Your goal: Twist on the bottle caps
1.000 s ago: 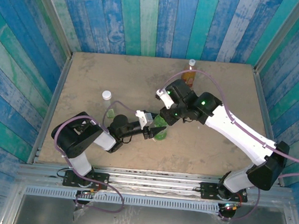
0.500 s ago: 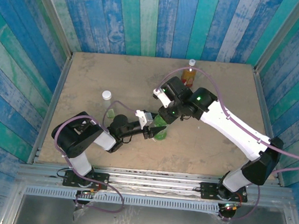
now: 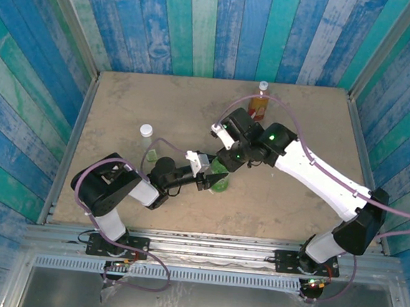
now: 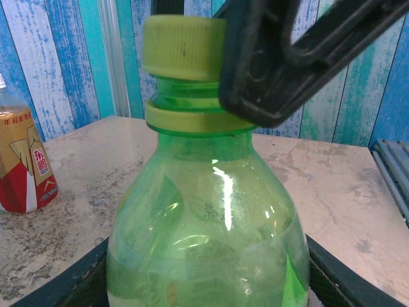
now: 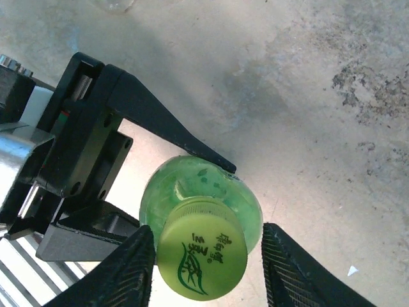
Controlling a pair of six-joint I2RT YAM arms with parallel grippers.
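The left hand holds the green bottle by its body, upright near the middle of the bench. The yellow-green cap sits on the bottle neck. The right hand is above it, its jaws a little open, one on each side of the cap.

Three bottles — green bottle, amber bottle, clear bottle — and three caps: two white caps, one yellow-green cap.

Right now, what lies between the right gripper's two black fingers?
The round yellow-green plastic cap, sitting on the green plastic bottle. The right wrist view shows it, with a gap beside one finger.
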